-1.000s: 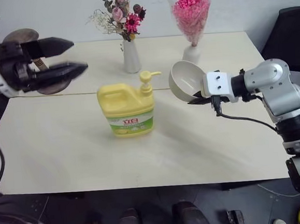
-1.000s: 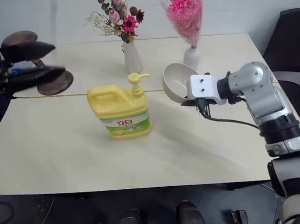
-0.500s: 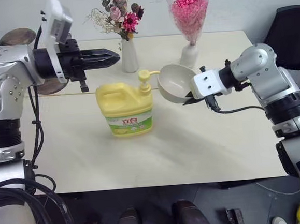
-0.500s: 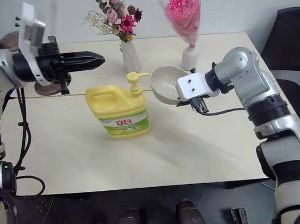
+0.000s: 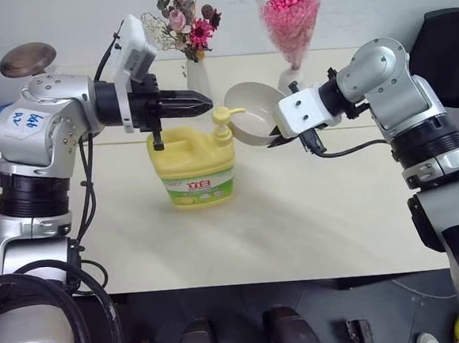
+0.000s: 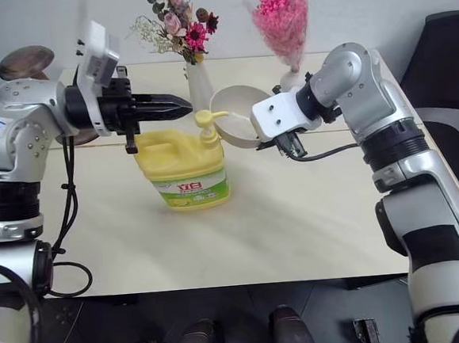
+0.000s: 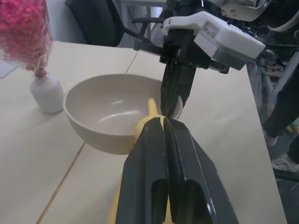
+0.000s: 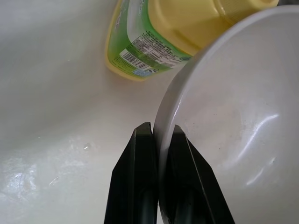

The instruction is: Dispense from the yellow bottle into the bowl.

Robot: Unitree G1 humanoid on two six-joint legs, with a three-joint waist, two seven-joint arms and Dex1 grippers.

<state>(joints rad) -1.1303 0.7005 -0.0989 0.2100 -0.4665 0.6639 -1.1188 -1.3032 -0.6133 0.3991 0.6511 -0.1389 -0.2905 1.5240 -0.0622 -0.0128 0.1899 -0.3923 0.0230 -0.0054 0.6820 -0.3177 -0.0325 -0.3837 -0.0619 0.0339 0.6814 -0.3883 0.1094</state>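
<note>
- Bottle (image 5: 193,173) stands upright on the table (image 5: 313,228), in front of the flower vases.
- Right gripper (image 8: 159,140) pinches the rim of the bowl (image 5: 251,124), holding it in the air right by the pump spout.
- Left gripper (image 5: 207,104) has its fingers pressed together, empty, hovering just above the pump (image 5: 224,118).

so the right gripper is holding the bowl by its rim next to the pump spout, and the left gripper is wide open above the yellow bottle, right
Not quite. The left gripper is shut, not wide open; the left wrist view shows its fingers pressed together above the yellow bottle. The rest holds: the right gripper pinches the bowl by its rim beside the pump spout.
</note>
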